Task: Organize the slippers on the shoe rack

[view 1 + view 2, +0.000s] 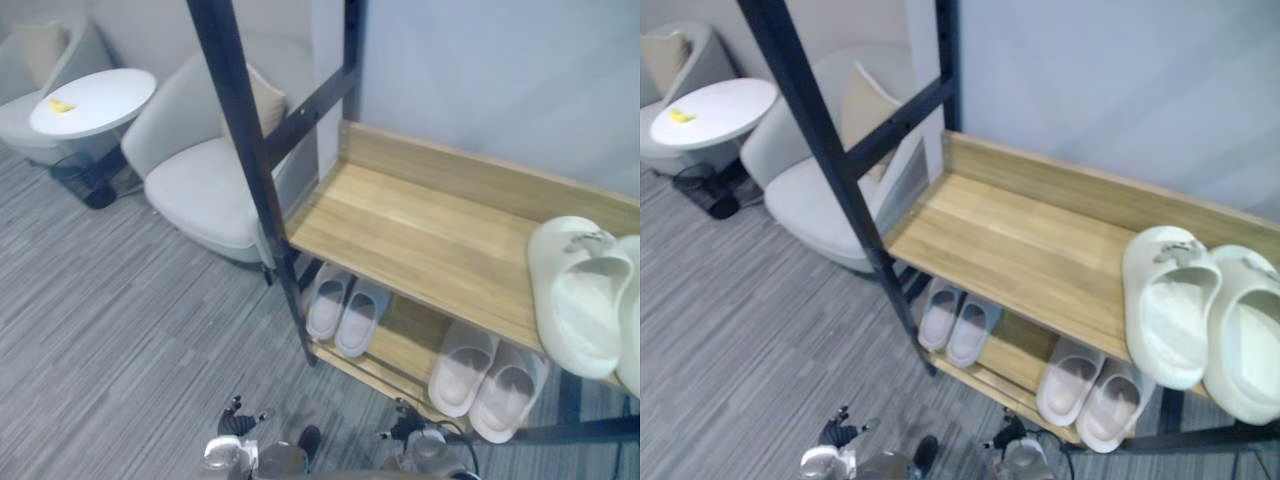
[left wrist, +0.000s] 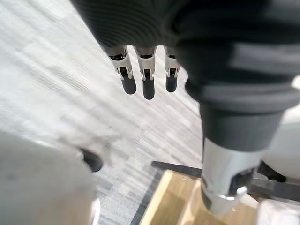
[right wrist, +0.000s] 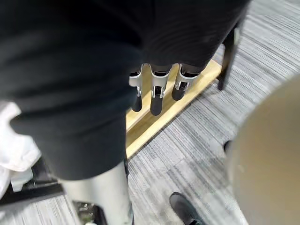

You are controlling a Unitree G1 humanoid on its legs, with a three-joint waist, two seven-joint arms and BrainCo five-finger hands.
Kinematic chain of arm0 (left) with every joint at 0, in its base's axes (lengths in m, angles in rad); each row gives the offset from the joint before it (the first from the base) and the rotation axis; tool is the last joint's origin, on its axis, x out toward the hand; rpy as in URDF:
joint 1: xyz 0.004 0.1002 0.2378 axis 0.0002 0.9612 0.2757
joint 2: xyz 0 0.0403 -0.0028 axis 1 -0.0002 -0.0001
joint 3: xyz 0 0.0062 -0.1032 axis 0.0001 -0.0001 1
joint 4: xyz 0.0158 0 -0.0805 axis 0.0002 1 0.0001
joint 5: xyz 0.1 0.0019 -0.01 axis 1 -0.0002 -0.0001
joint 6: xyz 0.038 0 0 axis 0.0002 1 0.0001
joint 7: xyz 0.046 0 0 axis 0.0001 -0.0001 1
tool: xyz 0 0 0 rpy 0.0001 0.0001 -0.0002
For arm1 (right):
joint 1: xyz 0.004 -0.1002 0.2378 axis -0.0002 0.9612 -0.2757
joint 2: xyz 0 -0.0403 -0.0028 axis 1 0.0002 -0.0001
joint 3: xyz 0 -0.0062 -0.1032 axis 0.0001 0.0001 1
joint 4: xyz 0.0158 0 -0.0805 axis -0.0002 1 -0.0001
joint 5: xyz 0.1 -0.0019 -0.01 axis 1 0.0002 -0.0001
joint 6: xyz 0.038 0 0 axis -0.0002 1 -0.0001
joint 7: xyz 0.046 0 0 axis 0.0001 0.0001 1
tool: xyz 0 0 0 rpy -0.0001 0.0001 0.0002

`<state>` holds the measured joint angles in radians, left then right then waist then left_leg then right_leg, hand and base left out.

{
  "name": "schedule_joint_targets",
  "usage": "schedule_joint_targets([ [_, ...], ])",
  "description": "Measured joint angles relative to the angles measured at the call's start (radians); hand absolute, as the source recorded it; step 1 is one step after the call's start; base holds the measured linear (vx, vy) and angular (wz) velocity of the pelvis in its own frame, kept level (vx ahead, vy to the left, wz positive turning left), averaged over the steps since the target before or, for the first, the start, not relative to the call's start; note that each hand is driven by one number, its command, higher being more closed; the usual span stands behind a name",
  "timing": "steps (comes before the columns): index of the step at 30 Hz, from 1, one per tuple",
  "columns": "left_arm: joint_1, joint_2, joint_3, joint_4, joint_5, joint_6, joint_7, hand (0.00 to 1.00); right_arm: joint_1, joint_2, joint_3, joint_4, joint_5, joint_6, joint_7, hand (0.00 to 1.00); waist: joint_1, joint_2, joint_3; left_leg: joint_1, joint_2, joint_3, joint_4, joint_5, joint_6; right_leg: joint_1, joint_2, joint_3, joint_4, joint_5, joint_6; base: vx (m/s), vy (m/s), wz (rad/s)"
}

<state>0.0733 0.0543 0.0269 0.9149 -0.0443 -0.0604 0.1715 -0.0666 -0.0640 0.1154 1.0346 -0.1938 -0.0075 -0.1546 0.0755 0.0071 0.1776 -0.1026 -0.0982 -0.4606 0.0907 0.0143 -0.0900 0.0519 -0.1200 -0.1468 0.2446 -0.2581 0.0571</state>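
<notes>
While nothing is held by either hand, three pairs of slippers are seen on the shoe rack (image 1: 1040,240). Cream slippers (image 1: 1175,300) are set side by side at the right end of the upper shelf, toes to the wall, heels at the front edge. The other parts of that shelf are bare wood. On the lower shelf (image 1: 1015,350) a small pale pair (image 1: 952,322) is placed near the left end, just beside the black frame post (image 1: 820,140). A pinkish pair (image 1: 1090,385) is placed toward the right end, under the cream ones and well apart from the small pair.

The left hand (image 2: 148,70) is hung over the grey carpet (image 1: 740,330), fingers straight and relaxed. The right hand (image 3: 157,93) is hung with fingers straight too, the front edge of the lower shelf seen past them.

Left of the rack, a pale armchair (image 1: 810,195) with a cushion (image 1: 865,110) is seen. Beyond it stands a round white table (image 1: 715,108) with a small yellow thing (image 1: 680,116) on top.
</notes>
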Motion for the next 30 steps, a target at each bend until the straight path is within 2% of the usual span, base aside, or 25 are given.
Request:
schedule_joint_targets([
  [2, -0.007, -0.003, 0.006, 0.0, 0.001, 0.0, 0.0, 0.0, -0.001, -0.02, -0.022, 0.001, 0.006, -0.002, 0.0, 0.0, 0.008, 0.009, 0.011, -0.027, 0.014, 0.05, -0.016, 0.032, 0.008, 0.0, 0.002, -0.053, -0.008, 0.009, -0.015, -0.1, -0.022, 0.89],
  [3, -0.014, -0.006, 0.011, 0.002, 0.001, -0.001, -0.001, 0.0, 0.001, -0.027, -0.05, -0.008, 0.018, -0.001, -0.004, 0.0, 0.0, 0.01, 0.019, -0.057, 0.048, 0.23, 0.0, 0.01, 0.062, -0.005, -0.004, -0.112, -0.026, 0.015, -0.024, -0.17, -0.017, 0.87],
  [5, -0.024, -0.002, 0.019, 0.006, 0.003, 0.001, -0.001, 0.0, 0.017, -0.025, -0.065, -0.028, 0.019, 0.003, -0.003, 0.0, -0.011, 0.004, 0.024, -0.113, 0.098, 0.457, 0.111, -0.02, 0.081, -0.012, -0.031, -0.171, -0.023, 0.017, -0.023, -0.14, -0.011, 1.01],
  [6, -0.025, 0.0, 0.019, 0.009, 0.005, 0.001, 0.0, 0.0, 0.034, -0.024, -0.065, -0.04, 0.02, 0.006, -0.003, 0.0, -0.022, 0.001, 0.024, -0.127, 0.135, 0.634, 0.233, -0.058, 0.093, -0.013, -0.063, -0.224, -0.02, 0.022, -0.014, -0.03, 0.019, 0.83],
  [7, -0.024, 0.0, 0.018, 0.009, 0.005, 0.001, 0.0, 0.0, 0.037, -0.025, -0.065, -0.04, 0.02, 0.006, -0.003, 0.0, -0.023, 0.002, 0.023, -0.125, 0.153, 0.679, 0.271, -0.075, 0.097, -0.013, -0.071, -0.235, -0.02, 0.023, -0.012, 0.0, 0.059, 0.88],
  [8, -0.026, -0.001, 0.018, 0.013, 0.007, 0.002, 0.001, 0.0, 0.042, -0.024, -0.066, -0.04, 0.023, 0.006, -0.002, 0.0, -0.027, 0.007, 0.022, -0.124, 0.186, 0.773, 0.334, -0.13, 0.107, -0.002, -0.078, -0.267, -0.017, 0.029, -0.001, 0.04, 0.083, 0.83],
  [9, -0.028, -0.002, 0.018, 0.024, 0.014, 0.003, 0.0, 0.0, 0.046, -0.021, -0.073, -0.04, 0.038, 0.007, -0.002, 0.0, -0.032, 0.02, 0.02, -0.121, 0.22, 0.85, 0.358, -0.174, 0.109, -0.002, -0.078, -0.298, -0.015, 0.033, 0.005, 0.05, 0.155, 1.25],
  [10, -0.035, -0.003, 0.017, 0.028, 0.017, 0.002, 0.001, 0.0, 0.036, -0.022, -0.086, -0.04, 0.04, 0.013, -0.002, 0.0, -0.034, 0.033, 0.025, -0.135, 0.222, 0.917, 0.367, -0.19, 0.121, -0.003, -0.074, -0.339, 0.001, 0.025, 0.021, 0.01, 0.181, 1.29],
  [12, -0.045, 0.005, 0.015, 0.027, 0.021, 0.002, 0.001, 0.0, 0.023, -0.011, -0.112, -0.038, 0.041, 0.014, -0.003, 0.0, -0.031, 0.014, 0.034, -0.145, 0.186, 0.916, 0.335, -0.193, 0.126, 0.008, -0.089, -0.372, -0.018, 0.023, 0.025, -0.03, 0.239, 1.25],
  [15, -0.053, 0.006, 0.016, 0.029, 0.022, 0.002, 0.001, 0.0, -0.013, -0.013, -0.114, -0.039, 0.051, 0.008, -0.004, 0.0, -0.016, 0.01, 0.033, -0.123, 0.116, 0.854, 0.256, -0.2, 0.149, 0.056, -0.097, -0.402, -0.063, 0.025, 0.038, 0.0, 0.197, 0.89],
  [16, -0.049, 0.005, 0.017, 0.031, 0.022, 0.003, 0.001, 0.0, -0.026, -0.014, -0.116, -0.036, 0.058, 0.003, -0.003, 0.0, -0.012, 0.007, 0.032, -0.094, 0.078, 0.831, 0.217, -0.194, 0.162, 0.077, -0.116, -0.395, -0.054, 0.036, 0.053, 0.0, 0.162, 0.57],
  [17, -0.048, 0.004, 0.018, 0.032, 0.022, 0.003, 0.001, 0.0, -0.029, -0.014, -0.118, -0.035, 0.058, 0.002, -0.003, 0.0, -0.012, 0.008, 0.033, -0.083, 0.069, 0.828, 0.206, -0.196, 0.167, 0.079, -0.127, -0.392, -0.033, 0.036, 0.057, 0.0, 0.14, 0.36],
  [18, -0.043, 0.002, 0.02, 0.037, 0.022, 0.002, 0.001, 0.0, -0.034, -0.013, -0.121, -0.033, 0.058, 0.002, -0.003, 0.0, -0.011, 0.013, 0.031, -0.06, 0.058, 0.821, 0.184, -0.206, 0.168, 0.061, -0.151, -0.388, 0.043, 0.035, 0.059, -0.01, 0.118, 0.15],
  [19, -0.034, 0.003, 0.024, 0.04, 0.022, 0.002, 0.001, 0.0, -0.033, -0.008, -0.12, -0.033, 0.058, 0.002, -0.002, 0.0, -0.013, 0.012, 0.031, -0.029, 0.043, 0.807, 0.151, -0.207, 0.171, -0.004, -0.21, -0.375, 0.243, 0.049, 0.066, 0.01, 0.118, 0.13],
  [20, -0.034, 0.004, 0.024, 0.042, 0.022, 0.002, 0.001, 0.0, -0.031, -0.007, -0.12, -0.033, 0.058, 0.002, -0.002, 0.0, -0.014, 0.011, 0.032, -0.019, 0.038, 0.802, 0.143, -0.205, 0.171, -0.029, -0.229, -0.363, 0.315, 0.062, 0.056, 0.03, 0.111, 0.23],
  [21, -0.033, 0.007, 0.024, 0.043, 0.022, 0.003, 0.001, 0.0, -0.027, -0.006, -0.116, -0.033, 0.058, 0.004, -0.001, 0.0, -0.017, 0.009, 0.034, 0.011, 0.023, 0.774, 0.113, -0.191, 0.184, -0.104, -0.254, -0.309, 0.476, 0.098, -0.01, 0.08, 0.091, 0.62],
  [22, -0.033, 0.011, 0.024, 0.054, 0.022, 0.009, 0.001, 0.0, 0.0, -0.004, -0.113, -0.031, 0.058, 0.005, 0.0, 0.0, -0.037, 0.007, 0.037, 0.056, 0.013, 0.717, 0.063, -0.178, 0.185, -0.174, -0.203, -0.208, 0.595, 0.067, 0.004, 0.1, 0.072, 0.77],
  [23, -0.03, 0.01, 0.026, 0.057, 0.021, 0.01, 0.001, 0.0, 0.009, -0.005, -0.116, -0.043, 0.061, 0.003, 0.0, 0.0, -0.041, 0.008, 0.037, 0.073, 0.01, 0.689, 0.04, -0.169, 0.186, -0.198, -0.169, -0.179, 0.609, 0.045, 0.011, 0.11, 0.028, 0.94],
  [24, -0.027, 0.01, 0.025, 0.059, 0.021, 0.011, 0.001, 0.0, 0.006, -0.013, -0.116, -0.039, 0.064, -0.001, -0.003, 0.0, -0.049, 0.008, 0.038, 0.096, 0.01, 0.642, 0.015, -0.163, 0.182, -0.239, -0.119, -0.165, 0.595, 0.004, 0.01, 0.11, -0.001, 0.81],
  [25, -0.027, 0.01, 0.025, 0.059, 0.021, 0.012, 0.001, 0.0, 0.011, -0.017, -0.12, -0.036, 0.072, -0.001, -0.003, 0.0, -0.051, 0.013, 0.041, 0.106, 0.008, 0.61, 0.008, -0.162, 0.181, -0.265, -0.092, -0.169, 0.553, -0.008, 0.01, 0.12, -0.006, 1.0],
  [26, -0.03, 0.006, 0.027, 0.059, 0.021, 0.012, 0.001, 0.0, 0.013, -0.014, -0.128, -0.039, 0.08, -0.006, -0.004, 0.0, -0.054, 0.004, 0.045, 0.121, 0.003, 0.57, 0.003, -0.162, 0.18, -0.292, -0.058, -0.153, 0.475, -0.011, 0.008, 0.23, -0.04, 1.19],
  [27, -0.032, 0.01, 0.033, 0.059, 0.021, 0.012, 0.002, 0.0, 0.013, -0.008, -0.132, -0.037, 0.081, -0.009, -0.003, 0.0, -0.059, -0.006, 0.05, 0.138, -0.003, 0.519, -0.004, -0.162, 0.18, -0.317, -0.006, -0.09, 0.356, 0.001, 0.015, 0.27, -0.08, 1.72],
  [28, -0.024, 0.015, 0.039, 0.059, 0.021, 0.012, 0.001, 0.0, 0.013, -0.002, -0.133, -0.039, 0.083, -0.01, -0.004, 0.0, -0.071, -0.016, 0.046, 0.142, -0.017, 0.449, -0.01, -0.163, 0.18, -0.315, 0.03, -0.01, 0.201, 0.044, 0.035, 0.28, -0.105, 1.65],
  [29, -0.022, 0.018, 0.042, 0.059, 0.021, 0.011, 0.0, 0.0, 0.013, 0.0, -0.135, -0.039, 0.084, -0.01, -0.004, 0.0, -0.076, -0.021, 0.043, 0.143, -0.024, 0.429, -0.011, -0.163, 0.18, -0.316, 0.031, 0.01, 0.169, 0.058, 0.032, 0.29, -0.141, 1.91],
  [30, -0.015, 0.019, 0.053, 0.059, 0.021, 0.009, 0.001, 0.0, 0.024, 0.003, -0.145, -0.034, 0.085, -0.009, -0.004, 0.0, -0.074, -0.041, 0.031, 0.145, -0.051, 0.375, 0.002, -0.171, 0.182, -0.332, 0.019, 0.045, 0.136, 0.115, -0.019, 0.28, -0.141, 1.33],
])
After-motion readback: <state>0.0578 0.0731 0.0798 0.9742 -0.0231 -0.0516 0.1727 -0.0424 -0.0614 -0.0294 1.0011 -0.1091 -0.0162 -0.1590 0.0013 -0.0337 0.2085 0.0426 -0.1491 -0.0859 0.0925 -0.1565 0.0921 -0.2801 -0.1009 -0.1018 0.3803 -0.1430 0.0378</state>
